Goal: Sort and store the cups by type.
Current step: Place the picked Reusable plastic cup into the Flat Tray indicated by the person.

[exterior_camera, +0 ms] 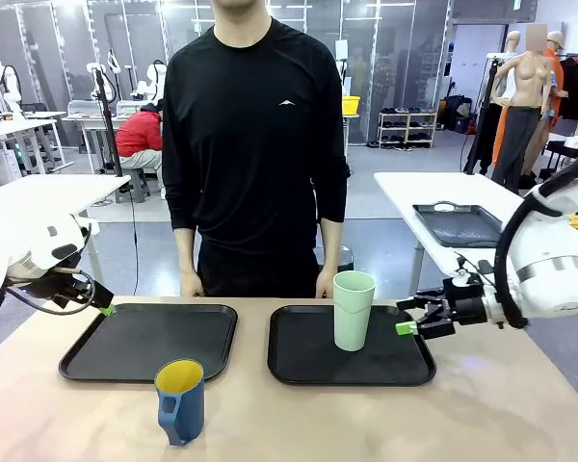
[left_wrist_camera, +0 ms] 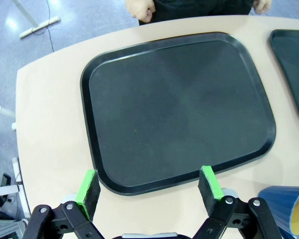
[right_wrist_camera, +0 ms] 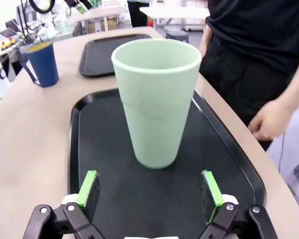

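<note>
Pale wood covers the shared table (exterior_camera: 385, 423), on which two black trays are laid side by side. The left gripper (left_wrist_camera: 148, 180) is seen with its jaws spread wide and nothing between them. It is held by the outer edge of the left tray (left_wrist_camera: 179, 109), whose surface is bare. On the tabletop just beside that tray's near right corner, toward the robot, the dark blue mug (exterior_camera: 181, 401) is stood upright. Its yellow inside is shown, and its handle is at the near left in the front view.

The right gripper (right_wrist_camera: 149, 188) is likewise held with jaws wide apart and empty. Its green pads (right_wrist_camera: 89, 186) are pointed at the mint-green tumbler (right_wrist_camera: 157, 99) but kept apart from it. The tumbler is stood upright, mouth up, about the middle of the right tray (right_wrist_camera: 97, 149). Mug and tumbler are set well apart.

At the far side of the table a person (exterior_camera: 255, 144) in a black top is stood, both hands lowered to the table's far edge. One hand (right_wrist_camera: 269, 119) is seen near the right tray. Farther back, other tables and a grey floor are visible.
</note>
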You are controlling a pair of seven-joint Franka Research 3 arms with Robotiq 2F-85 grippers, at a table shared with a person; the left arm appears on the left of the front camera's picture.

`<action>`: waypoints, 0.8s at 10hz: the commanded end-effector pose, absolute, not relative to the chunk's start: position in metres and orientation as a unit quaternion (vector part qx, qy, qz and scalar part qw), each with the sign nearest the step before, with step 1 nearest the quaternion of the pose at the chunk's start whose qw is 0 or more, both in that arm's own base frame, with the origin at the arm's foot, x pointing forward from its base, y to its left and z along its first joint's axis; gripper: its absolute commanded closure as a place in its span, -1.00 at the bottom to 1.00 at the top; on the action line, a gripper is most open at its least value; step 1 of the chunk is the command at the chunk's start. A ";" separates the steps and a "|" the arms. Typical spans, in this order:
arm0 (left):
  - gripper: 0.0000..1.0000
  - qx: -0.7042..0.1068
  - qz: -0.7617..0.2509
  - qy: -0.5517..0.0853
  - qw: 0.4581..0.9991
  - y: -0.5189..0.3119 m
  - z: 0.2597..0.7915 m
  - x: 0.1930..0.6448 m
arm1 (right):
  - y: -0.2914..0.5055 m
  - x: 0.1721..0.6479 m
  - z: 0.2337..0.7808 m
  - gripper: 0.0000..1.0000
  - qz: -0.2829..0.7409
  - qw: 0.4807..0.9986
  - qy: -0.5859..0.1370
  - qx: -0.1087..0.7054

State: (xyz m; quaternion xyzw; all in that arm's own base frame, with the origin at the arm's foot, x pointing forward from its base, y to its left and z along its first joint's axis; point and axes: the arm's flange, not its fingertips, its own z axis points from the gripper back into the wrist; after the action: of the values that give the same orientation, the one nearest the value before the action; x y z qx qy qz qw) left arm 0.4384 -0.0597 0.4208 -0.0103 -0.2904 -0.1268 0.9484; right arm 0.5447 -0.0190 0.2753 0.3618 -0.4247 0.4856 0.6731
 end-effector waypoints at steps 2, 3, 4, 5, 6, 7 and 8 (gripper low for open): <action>-1.00 -0.010 -0.127 -0.291 0.948 -0.059 0.422 0.439 | -0.019 0.545 0.275 -1.00 0.486 0.673 -0.425 0.362; -1.00 -0.010 -0.127 -0.291 0.948 -0.059 0.422 0.439 | -0.019 0.545 0.275 -1.00 0.486 0.673 -0.425 0.362; -1.00 -0.010 -0.127 -0.291 0.948 -0.059 0.422 0.439 | -0.019 0.545 0.275 -1.00 0.486 0.673 -0.425 0.362; -1.00 -0.010 -0.127 -0.291 0.948 -0.059 0.422 0.439 | -0.019 0.545 0.275 -1.00 0.486 0.673 -0.425 0.362; -1.00 -0.010 -0.127 -0.291 0.948 -0.059 0.422 0.439 | -0.019 0.545 0.275 -1.00 0.486 0.673 -0.425 0.362; -1.00 -0.010 -0.127 -0.291 0.948 -0.059 0.422 0.439 | -0.019 0.545 0.275 -1.00 0.486 0.673 -0.425 0.362; -1.00 -0.010 -0.127 -0.291 0.948 -0.059 0.422 0.439 | -0.019 0.545 0.275 -1.00 0.486 0.673 -0.425 0.362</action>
State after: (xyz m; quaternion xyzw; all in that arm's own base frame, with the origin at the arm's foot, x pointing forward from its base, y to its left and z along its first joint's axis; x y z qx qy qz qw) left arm 0.4384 -0.0597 0.4208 -0.0103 -0.2904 -0.1268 0.9484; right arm 0.5413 -0.0195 0.2764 0.3630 -0.4144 0.4854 0.6789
